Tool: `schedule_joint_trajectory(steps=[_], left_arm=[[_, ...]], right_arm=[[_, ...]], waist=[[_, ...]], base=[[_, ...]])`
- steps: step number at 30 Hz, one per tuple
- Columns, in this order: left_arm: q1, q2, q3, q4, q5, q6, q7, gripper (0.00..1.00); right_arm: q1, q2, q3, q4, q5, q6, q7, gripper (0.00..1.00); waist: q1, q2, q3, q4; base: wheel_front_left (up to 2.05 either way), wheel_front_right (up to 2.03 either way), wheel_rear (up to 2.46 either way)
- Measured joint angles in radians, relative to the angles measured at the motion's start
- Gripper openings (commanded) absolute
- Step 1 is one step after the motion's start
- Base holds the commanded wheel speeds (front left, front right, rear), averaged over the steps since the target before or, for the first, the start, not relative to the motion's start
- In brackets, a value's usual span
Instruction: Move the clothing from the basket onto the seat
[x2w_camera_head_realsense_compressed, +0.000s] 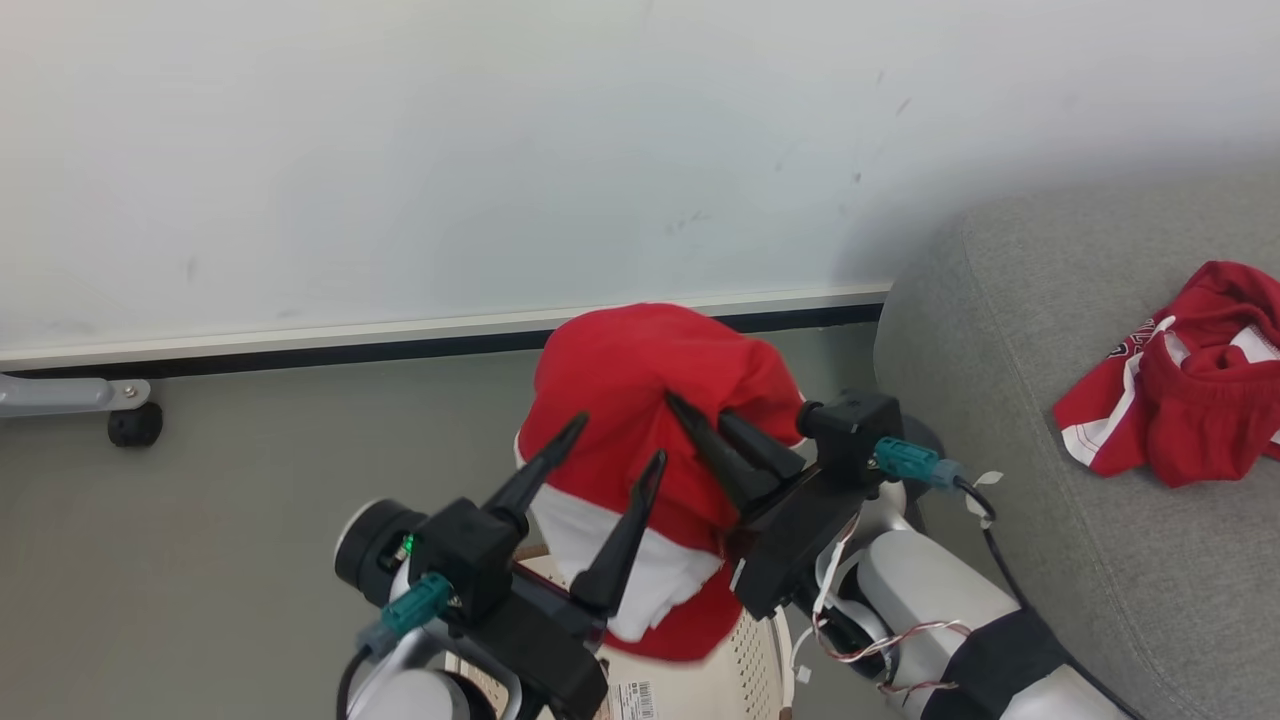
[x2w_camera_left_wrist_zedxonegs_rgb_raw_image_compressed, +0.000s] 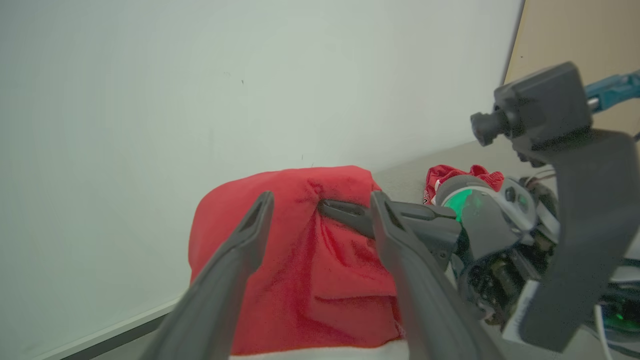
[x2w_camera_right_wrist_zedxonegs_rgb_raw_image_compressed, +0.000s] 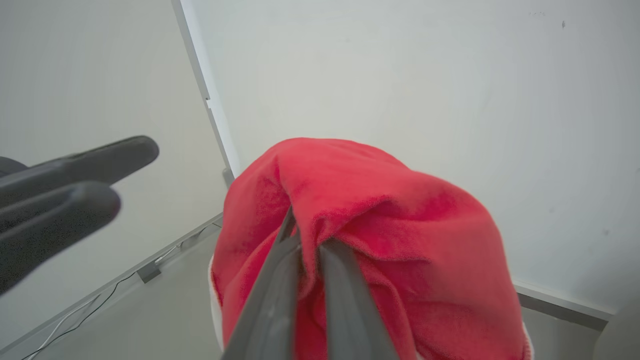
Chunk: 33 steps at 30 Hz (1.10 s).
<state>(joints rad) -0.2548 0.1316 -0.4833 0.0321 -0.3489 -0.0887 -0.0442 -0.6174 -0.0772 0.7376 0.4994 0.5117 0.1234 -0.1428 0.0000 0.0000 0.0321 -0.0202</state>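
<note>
The fingers of the right gripper (x2w_camera_head_realsense_compressed: 697, 407) are closed almost together, with a fold of the held garment (x2w_camera_head_realsense_compressed: 640, 365) pinched between them near its top. In the right wrist view, the two fingers (x2w_camera_right_wrist_zedxonegs_rgb_raw_image_compressed: 280, 280) meet on the red cloth, which bunches over and around their tips. The fingers of the left gripper (x2w_camera_head_realsense_compressed: 621, 437) are spread apart and hold nothing. They point at the front of the held garment, just beside the right gripper, and the cloth shows in the gap between them. Whether their tips touch the cloth cannot be determined.

The held garment is red with a white panel low down. It hangs from the right gripper above the basket (x2w_camera_head_realsense_compressed: 745, 665). Whether its lower edge is clear of the basket cannot be determined. The second garment (x2w_camera_head_realsense_compressed: 1180, 385), red with white stripes, lies crumpled on the seat (x2w_camera_head_realsense_compressed: 1050, 560), well apart from both grippers. The seat stands to the right of the basket on the floor (x2w_camera_head_realsense_compressed: 250, 520).
</note>
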Motion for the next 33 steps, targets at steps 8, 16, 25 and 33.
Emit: schedule_joint_trajectory(steps=[8, 16, 25, 33], left_arm=[[0.055, 0.027, -0.048, 0.007, 0.007, -0.009, 0.026, 1.0], [0.08, 0.05, -0.056, 0.004, 0.026, -0.009, 0.043, 1.0], [0.094, 0.076, -0.054, -0.017, 0.035, -0.009, 0.057, 1.0], [0.094, 0.084, -0.056, -0.032, 0.038, -0.009, 0.066, 1.0]], right_arm=[[-0.01, -0.022, -0.023, 0.057, 0.009, 0.0, -0.017, 0.0], [-0.011, -0.024, -0.036, 0.085, 0.018, 0.0, -0.031, 0.0], [-0.015, -0.041, -0.053, 0.091, 0.023, 0.0, -0.045, 0.0], [-0.03, -0.059, -0.08, 0.098, 0.029, -0.004, -0.062, 0.0]], waist=[[0.0, 0.0, -0.001, -0.011], [0.0, 0.0, 0.014, -0.044], [0.0, 0.0, 0.04, -0.101], [0.0, 0.0, 0.068, -0.163]], base=[[0.0, 0.0, 0.0], [0.0, 0.0, 0.0], [0.0, 0.0, 0.0], [0.0, 0.0, 0.0]])
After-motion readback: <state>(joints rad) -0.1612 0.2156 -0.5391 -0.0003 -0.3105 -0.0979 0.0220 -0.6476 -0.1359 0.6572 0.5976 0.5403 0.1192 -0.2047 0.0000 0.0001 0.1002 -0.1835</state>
